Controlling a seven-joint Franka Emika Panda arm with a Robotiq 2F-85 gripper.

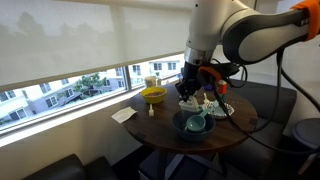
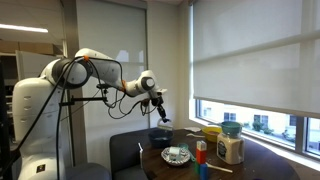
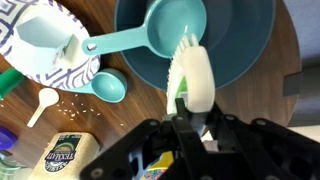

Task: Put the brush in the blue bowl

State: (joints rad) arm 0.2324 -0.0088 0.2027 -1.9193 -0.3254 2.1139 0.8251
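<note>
In the wrist view my gripper [image 3: 186, 122] is shut on the brush [image 3: 190, 75], a white brush with a white handle. The brush head hangs over the near rim of the blue bowl [image 3: 245, 45]. A teal measuring cup [image 3: 178, 25] lies inside the bowl. In an exterior view the gripper [image 1: 190, 92] hovers just above the blue bowl [image 1: 193, 125] on the round wooden table [image 1: 240, 118]. In an exterior view the gripper [image 2: 158, 108] hangs above the bowl [image 2: 161, 133].
A patterned white bowl [image 3: 40, 40], a small teal measuring cup [image 3: 107, 86], a white spoon [image 3: 42, 104] and a labelled jar [image 3: 65, 155] lie beside the blue bowl. A yellow bowl [image 1: 153, 95] stands near the window. A patterned plate [image 2: 176, 154] and containers [image 2: 231, 147] share the table.
</note>
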